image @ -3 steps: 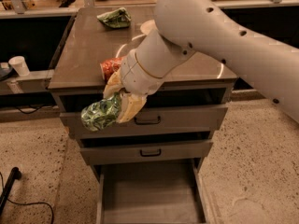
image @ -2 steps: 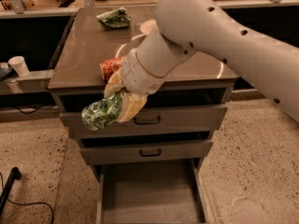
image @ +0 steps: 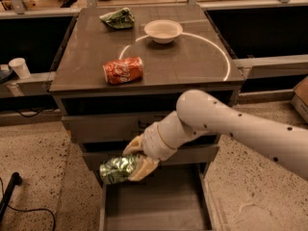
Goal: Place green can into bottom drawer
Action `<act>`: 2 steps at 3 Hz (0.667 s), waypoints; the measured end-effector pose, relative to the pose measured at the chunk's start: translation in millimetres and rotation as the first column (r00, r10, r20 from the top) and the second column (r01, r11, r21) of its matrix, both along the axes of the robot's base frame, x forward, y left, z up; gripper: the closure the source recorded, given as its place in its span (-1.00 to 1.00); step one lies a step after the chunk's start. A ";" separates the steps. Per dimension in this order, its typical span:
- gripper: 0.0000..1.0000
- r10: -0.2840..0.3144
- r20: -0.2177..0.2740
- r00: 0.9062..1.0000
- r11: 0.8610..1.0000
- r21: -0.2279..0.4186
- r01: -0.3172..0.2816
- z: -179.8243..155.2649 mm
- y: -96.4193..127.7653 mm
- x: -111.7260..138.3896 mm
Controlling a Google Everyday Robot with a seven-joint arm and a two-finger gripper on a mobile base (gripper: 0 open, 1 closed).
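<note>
My gripper [image: 129,164] is shut on the green can [image: 115,169], a shiny green metal can held on its side. It hangs in front of the cabinet at the level of the middle drawer front, just above the back left part of the bottom drawer [image: 159,203]. That drawer is pulled out and shows a plain flat grey interior. My white arm [image: 231,126] reaches in from the right, across the cabinet front.
On the cabinet top lie a red soda can [image: 123,70] on its side, a white bowl [image: 163,30] and a crumpled green foil bag [image: 117,19]. A white cup [image: 20,67] stands on a ledge at left. A black cable [image: 9,189] lies on the floor at left.
My gripper has moved down with the green can, from in front of the top drawer to just above the open bottom drawer. The arm now sits lower, uncovering the cabinet top.
</note>
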State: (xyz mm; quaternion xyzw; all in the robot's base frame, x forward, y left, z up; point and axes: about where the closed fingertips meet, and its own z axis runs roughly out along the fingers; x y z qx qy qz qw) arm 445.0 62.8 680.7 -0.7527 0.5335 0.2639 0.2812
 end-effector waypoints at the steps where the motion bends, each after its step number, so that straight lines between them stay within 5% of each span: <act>1: 1.00 -0.038 -0.079 0.996 0.997 0.058 0.043 -46.3 -9.0 -8.7; 2: 1.00 -0.037 -0.091 0.995 0.997 0.065 0.043 -51.2 -8.2 -9.7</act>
